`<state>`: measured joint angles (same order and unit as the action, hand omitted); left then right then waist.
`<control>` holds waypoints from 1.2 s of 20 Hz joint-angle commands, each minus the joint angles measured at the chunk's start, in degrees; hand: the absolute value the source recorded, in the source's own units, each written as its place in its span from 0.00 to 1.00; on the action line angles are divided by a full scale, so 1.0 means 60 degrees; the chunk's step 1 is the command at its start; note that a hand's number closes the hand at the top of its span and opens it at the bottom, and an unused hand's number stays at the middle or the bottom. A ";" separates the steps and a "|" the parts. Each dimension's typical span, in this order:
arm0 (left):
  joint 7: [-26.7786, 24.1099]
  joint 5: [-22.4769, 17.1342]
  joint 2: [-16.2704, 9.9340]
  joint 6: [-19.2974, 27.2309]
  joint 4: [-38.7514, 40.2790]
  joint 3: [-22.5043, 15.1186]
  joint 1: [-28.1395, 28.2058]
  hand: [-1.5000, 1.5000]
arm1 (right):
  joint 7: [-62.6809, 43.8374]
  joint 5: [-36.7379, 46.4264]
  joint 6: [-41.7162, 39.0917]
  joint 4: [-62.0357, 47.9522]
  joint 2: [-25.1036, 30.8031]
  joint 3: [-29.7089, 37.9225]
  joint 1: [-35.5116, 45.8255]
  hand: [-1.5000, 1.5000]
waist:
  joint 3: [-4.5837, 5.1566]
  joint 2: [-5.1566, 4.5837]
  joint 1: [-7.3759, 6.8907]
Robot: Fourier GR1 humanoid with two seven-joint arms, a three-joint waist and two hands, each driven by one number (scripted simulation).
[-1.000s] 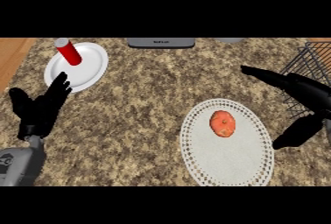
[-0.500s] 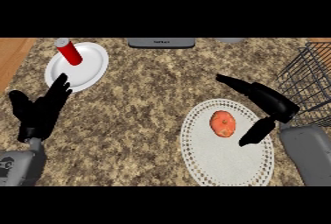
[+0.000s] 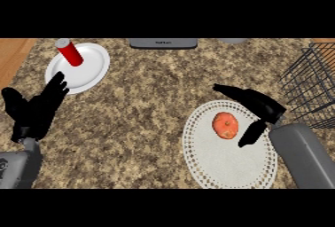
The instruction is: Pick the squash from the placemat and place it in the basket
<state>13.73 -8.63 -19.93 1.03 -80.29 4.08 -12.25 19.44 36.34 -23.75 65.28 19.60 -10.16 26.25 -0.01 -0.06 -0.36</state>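
An orange squash [image 3: 225,125] lies on the upper part of a white lace-edged placemat [image 3: 226,166] at the right of the counter. My right hand [image 3: 260,108] hovers just right of the squash, open, with fingers stretched above it and the thumb hanging down beside it, not touching it. The black wire basket [image 3: 313,84] stands at the right edge, partly cut off. My left hand [image 3: 36,111] rests open at the left, fingers up.
A white plate [image 3: 91,71] at the back left carries a red cylinder [image 3: 68,52]. A grey appliance [image 3: 163,43] sits at the counter's far edge. Wooden floor shows at the far left.
My right hand has moved left from the basket's side to the squash, now spread over and beside it. The left hand has shifted slightly left.
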 commanded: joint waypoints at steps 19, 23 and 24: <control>0.0070 0.0921 0.0693 -0.0278 -0.0136 0.0362 0.0017 0.50 | 0.1322 0.1328 -0.0241 -0.0335 -0.0420 0.0421 -0.0354 0.00 | 0.0001 0.0010 0.0035; -0.0766 0.0644 0.0497 -0.0893 0.0686 0.0817 0.0115 0.50 | 0.1041 0.1700 -0.0002 -0.0540 -0.0680 0.0422 -0.0079 0.00 | 0.0003 0.0003 0.0033; 0.0280 0.0444 0.0501 -0.0713 -0.0017 0.0831 -0.0254 0.50 | 0.0542 0.1587 -0.0338 0.0370 -0.0768 0.0388 -0.0397 0.00 | 0.0003 0.0018 0.0057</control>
<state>12.64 -4.99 -16.43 -2.48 -79.38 8.03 -12.07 26.48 44.50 -25.02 64.14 16.66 -7.36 24.01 0.00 -0.01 -0.10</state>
